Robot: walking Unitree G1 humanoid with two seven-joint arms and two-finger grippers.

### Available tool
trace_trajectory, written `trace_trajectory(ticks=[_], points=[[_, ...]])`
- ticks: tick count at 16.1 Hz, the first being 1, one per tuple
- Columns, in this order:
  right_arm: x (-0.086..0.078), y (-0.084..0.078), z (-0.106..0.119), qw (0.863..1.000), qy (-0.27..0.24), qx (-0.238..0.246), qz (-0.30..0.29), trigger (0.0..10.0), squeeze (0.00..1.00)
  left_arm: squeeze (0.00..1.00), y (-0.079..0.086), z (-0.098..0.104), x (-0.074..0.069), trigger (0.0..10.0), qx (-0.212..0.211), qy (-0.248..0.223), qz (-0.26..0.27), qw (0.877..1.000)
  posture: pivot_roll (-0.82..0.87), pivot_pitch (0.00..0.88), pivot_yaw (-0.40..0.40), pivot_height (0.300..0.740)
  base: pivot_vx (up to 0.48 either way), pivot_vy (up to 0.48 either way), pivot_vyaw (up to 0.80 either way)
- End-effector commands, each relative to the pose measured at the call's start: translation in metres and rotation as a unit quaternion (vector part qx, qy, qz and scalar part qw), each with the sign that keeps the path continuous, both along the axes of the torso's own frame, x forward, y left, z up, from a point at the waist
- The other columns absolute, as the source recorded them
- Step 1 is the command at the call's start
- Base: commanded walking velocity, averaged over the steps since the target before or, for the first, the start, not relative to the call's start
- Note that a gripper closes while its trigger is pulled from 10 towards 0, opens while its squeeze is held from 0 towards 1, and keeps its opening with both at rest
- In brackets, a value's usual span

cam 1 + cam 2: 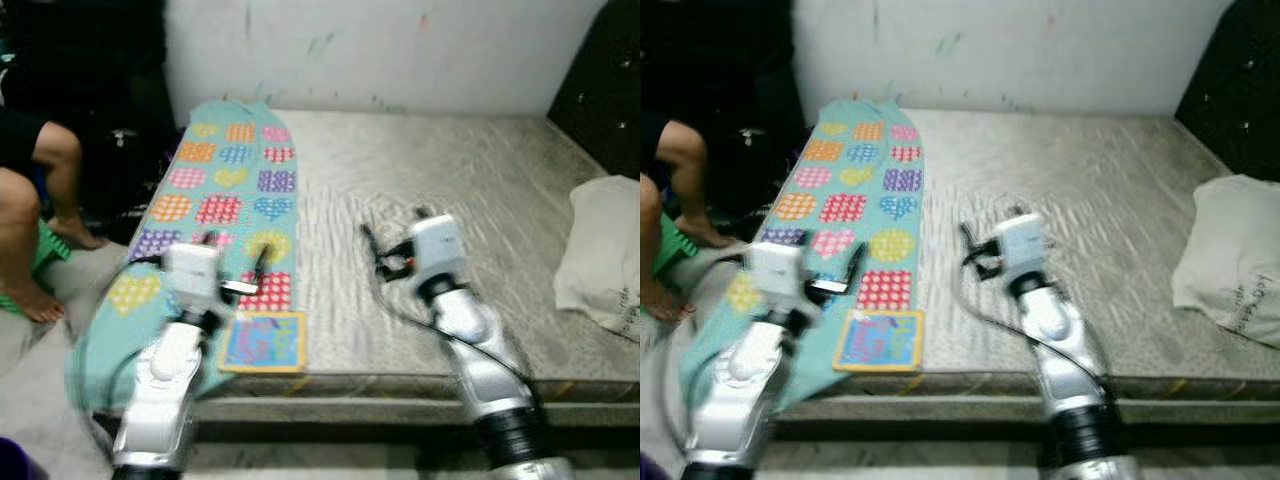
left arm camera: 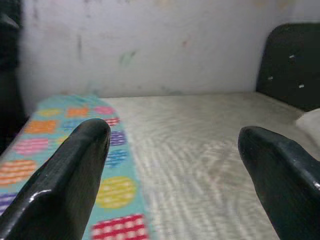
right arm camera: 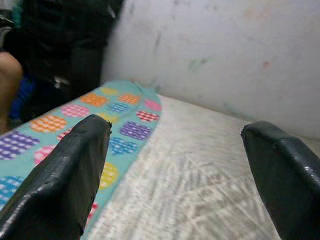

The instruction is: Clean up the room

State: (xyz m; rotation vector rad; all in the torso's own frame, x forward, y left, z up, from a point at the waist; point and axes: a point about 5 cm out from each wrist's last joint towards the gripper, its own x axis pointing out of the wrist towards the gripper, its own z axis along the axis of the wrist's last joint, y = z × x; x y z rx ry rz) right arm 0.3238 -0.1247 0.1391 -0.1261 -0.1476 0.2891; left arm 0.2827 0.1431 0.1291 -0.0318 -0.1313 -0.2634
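While both arms reach out over the bed, your left gripper (image 2: 172, 175) has its jaws spread wide and grasping nothing, and it hangs over the near part of the blanket (image 1: 235, 190). That blanket, teal with bright checked hearts and circles, lies flat along the left edge of the mattress (image 1: 450, 190), with its near left side drooping off toward the floor. Your right gripper (image 3: 177, 175) has its jaws just as wide and just as empty, above bare mattress just beside the blanket's right edge. You have a square picture patch (image 1: 263, 342) at the blanket's near end, close to the left arm. The mattress is bare, grey and quilted, with a scuffed white wall (image 1: 380, 50) behind it and a dark headboard (image 1: 600, 90) at the far right corner. A white pillow (image 1: 605, 250) lies at the right edge. A person's bare legs (image 1: 35, 220) show at the far left. The blanket's long axis runs from you toward the wall, its rounded end farthest away.
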Motion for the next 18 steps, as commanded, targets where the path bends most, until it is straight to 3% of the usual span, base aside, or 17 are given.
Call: trace_trajectory(ticks=[1, 6, 18], points=[[-0.0007, 0.0099, 0.0035, 1.000, -0.006, 0.003, 0.017, 10.0, 0.00, 0.00, 0.0090, 0.0057, 0.0005, 10.0, -0.007, -0.012, 0.009, 1.000, -0.02, 0.000, -0.057, 0.740, 0.000, 0.000, 0.00], [-0.0009, 0.0095, 0.0034, 1.000, -0.005, 0.002, 0.018, 10.0, 0.00, 0.00, 0.0063, 0.0068, -0.0013, 10.0, -0.017, -0.016, -0.009, 1.000, -0.03, 0.000, -0.061, 0.740, 0.000, 0.000, 0.00], [0.0005, 0.0086, 0.0032, 1.000, -0.004, 0.001, 0.013, 10.0, 0.00, 0.00, 0.0052, 0.0069, -0.0011, 10.0, -0.018, -0.017, -0.019, 1.000, -0.03, 0.000, -0.059, 0.740, 0.288, 0.000, 0.00]])
